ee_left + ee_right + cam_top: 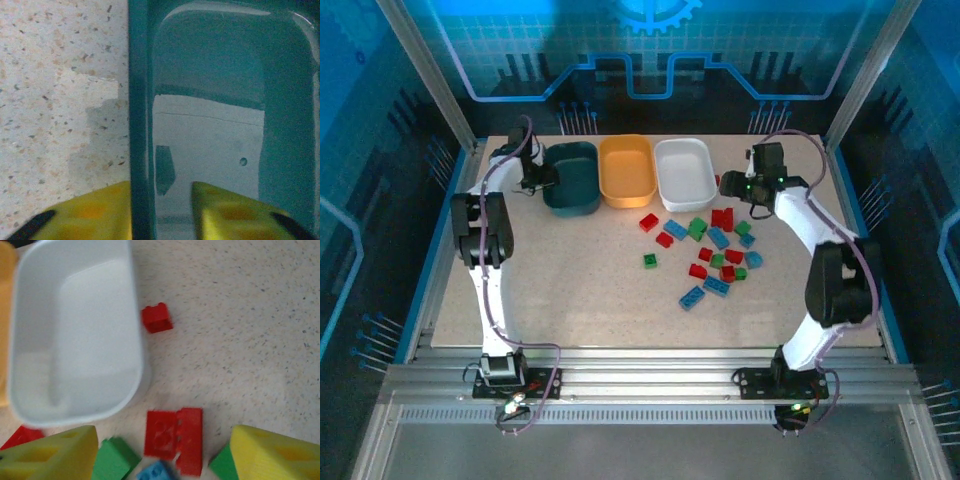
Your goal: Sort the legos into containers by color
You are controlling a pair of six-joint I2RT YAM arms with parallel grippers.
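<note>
The left hand (161,205) is spread a little, with one finger on each side of the wall of the dark teal plastic tub (210,75). The right hand (160,452) is spread wide above the small red, green and blue plastic bricks (715,255). They lie on the speckled counter (580,290), near the white plastic tub (75,330). The orange-yellow plastic tub (626,170) sits between the other two.

Left arm (480,232): reaches to the far left, elbow bent; left gripper (534,182) jaws partly apart. Right arm (802,216): reaches to the far right; right gripper (730,186) jaws wide apart.
</note>
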